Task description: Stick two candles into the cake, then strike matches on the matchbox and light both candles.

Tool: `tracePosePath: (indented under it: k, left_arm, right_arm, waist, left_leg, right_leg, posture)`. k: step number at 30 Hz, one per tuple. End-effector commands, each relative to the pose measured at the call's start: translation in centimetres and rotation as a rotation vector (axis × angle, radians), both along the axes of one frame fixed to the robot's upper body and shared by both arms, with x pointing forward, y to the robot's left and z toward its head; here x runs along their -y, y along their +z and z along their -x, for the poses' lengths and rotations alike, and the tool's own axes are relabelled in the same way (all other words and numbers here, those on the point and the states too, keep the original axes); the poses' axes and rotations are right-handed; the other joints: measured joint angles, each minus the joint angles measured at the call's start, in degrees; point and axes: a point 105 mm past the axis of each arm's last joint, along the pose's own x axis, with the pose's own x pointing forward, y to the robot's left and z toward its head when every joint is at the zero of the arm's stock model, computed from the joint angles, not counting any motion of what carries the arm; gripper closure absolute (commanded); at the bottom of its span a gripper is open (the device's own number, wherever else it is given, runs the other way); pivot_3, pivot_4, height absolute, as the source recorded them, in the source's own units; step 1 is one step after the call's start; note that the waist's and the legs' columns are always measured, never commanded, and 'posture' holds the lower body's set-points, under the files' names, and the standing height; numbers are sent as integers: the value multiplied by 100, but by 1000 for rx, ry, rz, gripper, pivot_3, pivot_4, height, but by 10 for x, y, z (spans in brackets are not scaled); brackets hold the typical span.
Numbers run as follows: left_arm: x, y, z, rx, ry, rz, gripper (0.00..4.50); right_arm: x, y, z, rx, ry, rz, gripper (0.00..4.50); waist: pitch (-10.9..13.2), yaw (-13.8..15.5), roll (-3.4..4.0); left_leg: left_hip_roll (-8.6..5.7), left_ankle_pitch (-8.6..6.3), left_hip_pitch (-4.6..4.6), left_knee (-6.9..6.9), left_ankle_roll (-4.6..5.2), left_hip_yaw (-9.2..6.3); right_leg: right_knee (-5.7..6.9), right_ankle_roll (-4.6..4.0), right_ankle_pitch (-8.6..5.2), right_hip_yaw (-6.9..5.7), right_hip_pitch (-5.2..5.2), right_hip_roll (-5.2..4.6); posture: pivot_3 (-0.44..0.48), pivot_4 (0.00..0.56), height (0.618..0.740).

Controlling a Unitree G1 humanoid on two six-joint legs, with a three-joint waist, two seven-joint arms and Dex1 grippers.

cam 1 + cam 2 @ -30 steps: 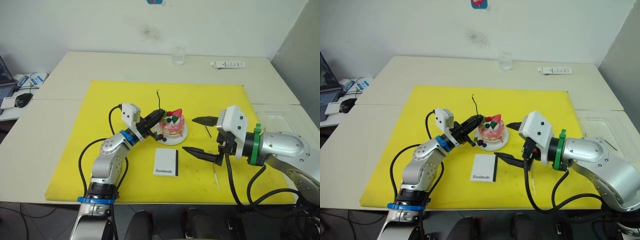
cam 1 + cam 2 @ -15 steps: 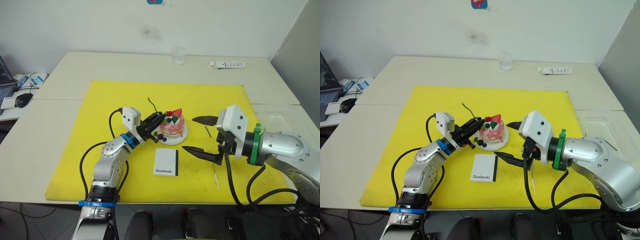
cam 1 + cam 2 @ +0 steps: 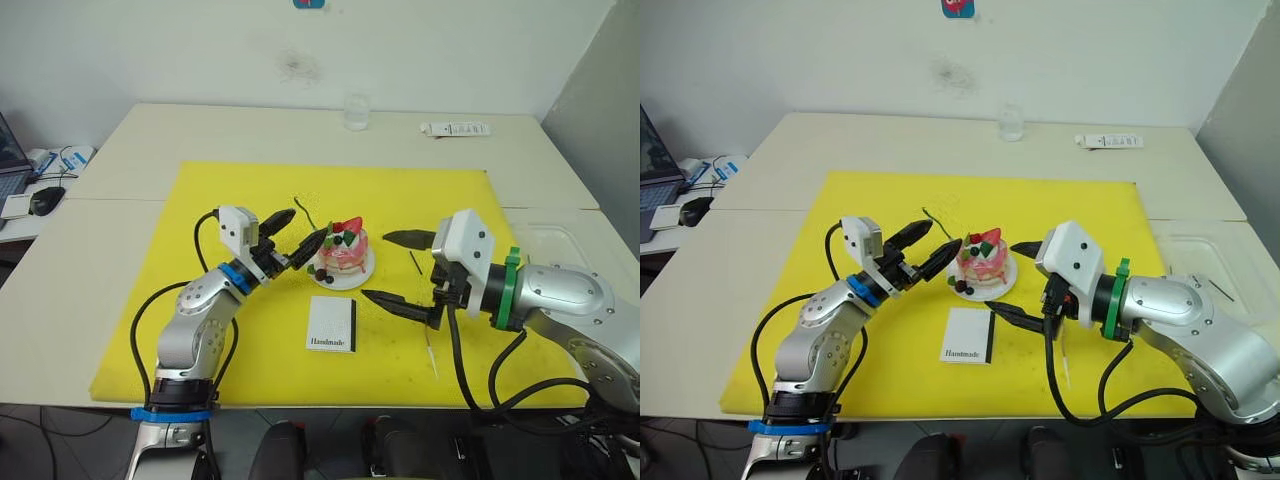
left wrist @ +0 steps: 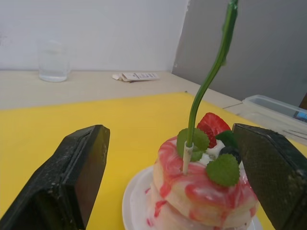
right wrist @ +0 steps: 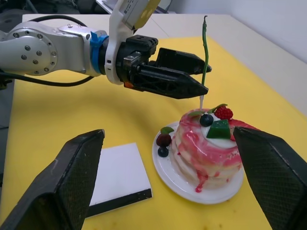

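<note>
Green candle (image 4: 207, 81): standing in the top of the cake (image 5: 211, 153), white end sunk into the icing, stem leaning a little and wavy all the way up. Nothing touches it.
Feel of it: looks feather-light, thin and bendy, likely to snap or tip if nudged. Best left alone now.
Second candle (image 3: 431, 352): lying flat on the yellow mat (image 3: 150, 310) near the right claw, pale end toward the desk's (image 3: 100, 170) near edge. Judged just as frail, and low to the mat, so a pinch at mid-stem with light pressure seems the way in.
Cake: soft icing, small white plate (image 5: 172, 179). A push on a candle could smear or slide it.
Match (image 3: 414, 262): short dark stick on the mat behind the right claw. Stiff but tiny.
Matchbox (image 3: 332, 324): flat on the mat in front of the cake, black strip to the right, light and easy to skid.
Left claw (image 3: 298, 234): spread wide, empty, just beside the cake on the candle's side.
Right claw (image 3: 399, 270): wide open too, holding nothing, facing the cake from the other side.
</note>
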Motion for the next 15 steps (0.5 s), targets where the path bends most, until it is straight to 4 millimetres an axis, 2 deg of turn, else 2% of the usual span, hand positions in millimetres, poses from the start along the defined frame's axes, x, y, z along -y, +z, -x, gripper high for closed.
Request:
tracePosePath:
  k: [1, 5, 7, 11, 15]
  left_arm:
    - [-10, 24, 8, 74, -12, -26, 21]
    - [-25, 27, 28, 77, -118, -209, 21]
    - [-32, 24, 42, 86, -200, -350, 21]
    - [-32, 12, 72, 12, -422, -519, 21]
    - [-16, 0, 110, -79, -674, -586, 21]
  right_arm:
    - [1, 10, -1, 65, -21, -21, 0]
    - [15, 13, -3, 115, -121, -30, 0]
    - [28, 6, -1, 107, -201, -38, 0]
    - [46, -16, 13, 64, -313, -11, 0]
    - [66, -46, 30, 0, -472, 26, 0]
  waist:
    - [0, -2, 0]
    - [0, -25, 0]
    - [0, -36, 0]
    - [1, -18, 3]
    - [2, -1, 4]
  left_leg:
    - [0, 0, 0, 0, 0, 0]
    - [4, 0, 1, -3, 0, -2]
    - [4, 0, 3, -8, 0, -1]
    - [2, -1, 1, -12, -1, 1]
    - [1, -1, 2, -12, -2, 3]
  right_leg:
    - [0, 0, 0, 1, 0, 0]
    - [0, 0, -1, -2, 0, 2]
    - [0, -1, -2, -2, -1, 0]
    - [-5, 0, -8, -5, -2, -9]
    - [-5, -2, -9, -6, -1, -36]
  posture:
    - [0, 150, 740]
    - [0, 150, 740]
    - [0, 150, 740]
    - [0, 150, 740]
    - [0, 150, 740]
